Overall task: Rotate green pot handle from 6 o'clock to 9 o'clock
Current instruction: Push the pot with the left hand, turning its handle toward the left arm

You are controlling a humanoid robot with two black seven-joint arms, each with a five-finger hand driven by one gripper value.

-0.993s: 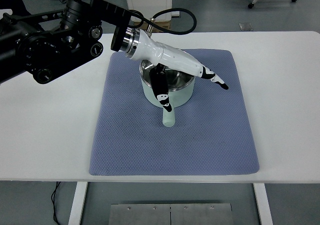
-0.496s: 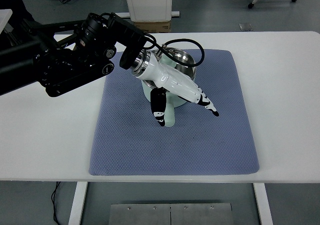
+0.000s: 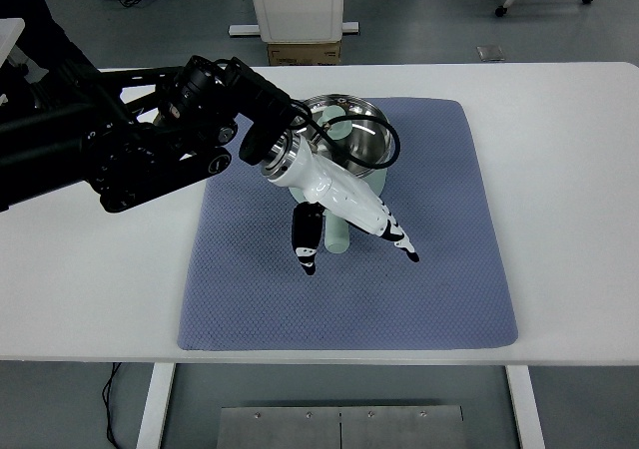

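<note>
The green pot, steel inside, sits at the far middle of the blue mat. Its pale green handle points toward the near edge, only its pot end covered by my hand. My left hand comes in from the left on a black arm and hovers over the handle. Its white fingers stretch out to the right of the handle, and the thumb hangs on the handle's left side. The fingers are spread and I see no closed grasp. My right arm is out of view.
A white table carries the mat. The black left arm lies over the table's far left part. Beyond the table stand a white cabinet and a cardboard box on the floor.
My left hand has moved toward the near edge and down along the handle, uncovering the pot's bowl. The arm has swung forward. The pot and handle keep the same direction.
</note>
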